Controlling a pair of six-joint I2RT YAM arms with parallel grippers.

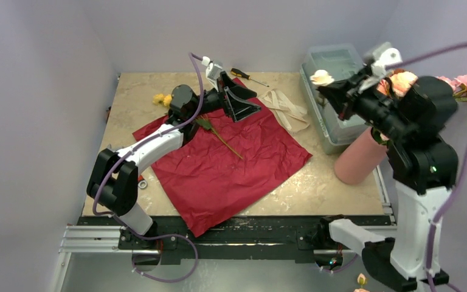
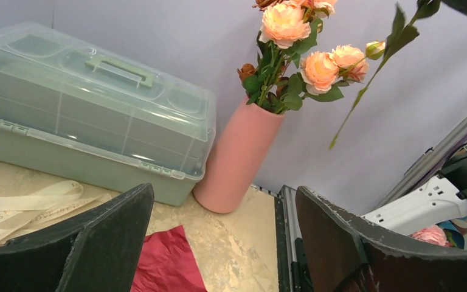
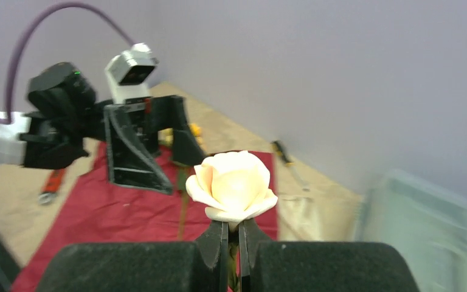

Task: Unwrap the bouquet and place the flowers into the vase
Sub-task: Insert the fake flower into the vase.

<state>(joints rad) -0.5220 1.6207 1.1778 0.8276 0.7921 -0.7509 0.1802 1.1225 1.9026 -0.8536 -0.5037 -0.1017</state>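
**While one rose rides toward the vase, one more flower waits on the paper**

Since my right gripper has its jaws pinched fully together on the stem of a cream rose, I read this as mid-carry. The bloom sits just above the fingertips, a tight cup of smooth, waxy-looking petals. Below and beside that gripper stands the vase, a plain matte salmon-pink cylinder at the table's right edge, touching or nearly touching the clear greenish plastic box. Several peach roses with green leaves already stand in it.

My left gripper hangs wide open with nothing between its dark, wedge-shaped fingers. Directly under it lies the dark red paper, spread flat, crinkled and roughly square. One thin stem with a green leaf lies on that sheet, just below the gripper. Behind that arm, off the paper, I see its small yellow blossoms. Beyond the open jaws the cream ribbon lies loose in flat loops, with a screwdriver near the back wall.

By my judgement the unwrapping is done and most flowers are in. What is left is seating the cream rose, then the loose stem with the yellow blossoms.
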